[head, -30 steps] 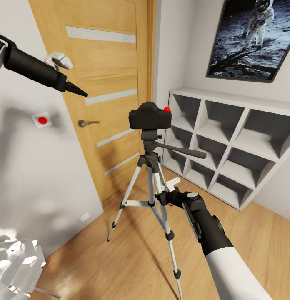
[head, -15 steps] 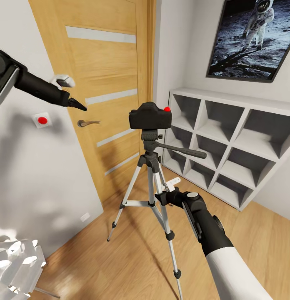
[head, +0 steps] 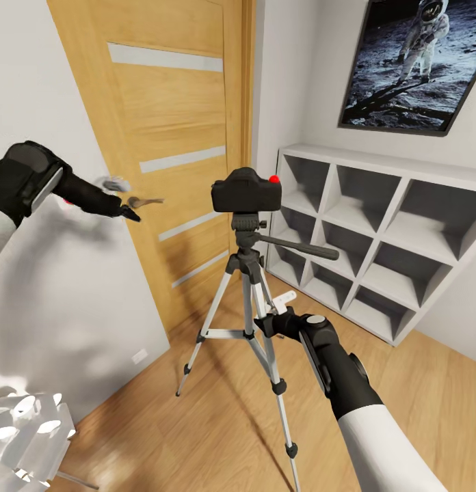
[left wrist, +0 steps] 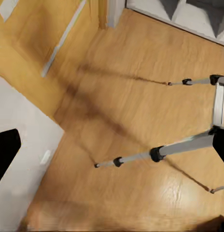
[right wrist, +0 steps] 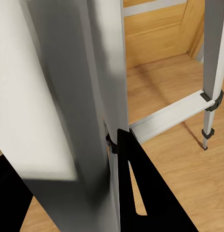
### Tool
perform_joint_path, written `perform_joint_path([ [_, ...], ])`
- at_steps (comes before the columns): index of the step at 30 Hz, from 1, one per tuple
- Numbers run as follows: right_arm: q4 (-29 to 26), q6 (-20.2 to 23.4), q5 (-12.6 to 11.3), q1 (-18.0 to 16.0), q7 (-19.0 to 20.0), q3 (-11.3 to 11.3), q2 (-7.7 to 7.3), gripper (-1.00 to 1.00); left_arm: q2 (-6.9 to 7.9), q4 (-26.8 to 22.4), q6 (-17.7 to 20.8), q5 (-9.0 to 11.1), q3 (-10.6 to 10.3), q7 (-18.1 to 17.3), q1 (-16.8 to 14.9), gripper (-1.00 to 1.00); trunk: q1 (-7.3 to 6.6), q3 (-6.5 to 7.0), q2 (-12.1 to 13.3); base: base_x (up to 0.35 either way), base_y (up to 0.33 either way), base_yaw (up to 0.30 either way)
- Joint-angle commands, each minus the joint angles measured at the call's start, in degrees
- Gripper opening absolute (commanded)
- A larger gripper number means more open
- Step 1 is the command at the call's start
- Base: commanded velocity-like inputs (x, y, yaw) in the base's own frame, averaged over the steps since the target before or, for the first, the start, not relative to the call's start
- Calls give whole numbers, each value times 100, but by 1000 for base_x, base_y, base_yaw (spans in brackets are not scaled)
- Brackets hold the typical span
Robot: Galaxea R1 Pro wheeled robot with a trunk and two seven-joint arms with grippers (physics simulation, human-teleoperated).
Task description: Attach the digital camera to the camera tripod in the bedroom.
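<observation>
I see the digital camera point(head: 246, 190) seated on the camera tripod point(head: 250, 287) head. My right end effector point(head: 278, 311) grips a tripod leg below it. My left end effector point(head: 125, 198) hangs well apart near the door; I cannot tell its state.

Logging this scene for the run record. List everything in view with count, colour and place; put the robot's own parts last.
digital camera: one, black with red spot, on top of the tripod head.
camera tripod: one, silver legs, black joints, standing on the floor before the door.
door: one, wood with pale stripes, behind the tripod.
cube shelf: one, white, against the right wall.
astronaut picture: one, dark frame, above the shelf.
floor: light wood planks.
left claw: black, blurred, near the door handle.
right claw: black and white, against a tripod leg.
</observation>
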Motion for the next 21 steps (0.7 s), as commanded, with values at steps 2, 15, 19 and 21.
perform_joint_path([
  [2,-11,24,59,-6,49,-3,4,-100,-40,471,23,36,-47,232,2000,100,6,-14,-7,0,0,0],
  [15,-9,50,7,-6,54,-3,10,-100,-615,839,-595,556,-33,908,3733,100,6,-14,-7,0,0,0],
  [19,-9,45,-4,-6,55,-3,9,-100,-842,1302,-1095,908,-35,1071,4067,100,6,-14,-7,0,0,0],
  [21,-9,42,-11,-6,57,-3,8,-100,-1052,1762,-1605,1221,-37,1347,4287,100,6,-14,-7,0,0,0],
])
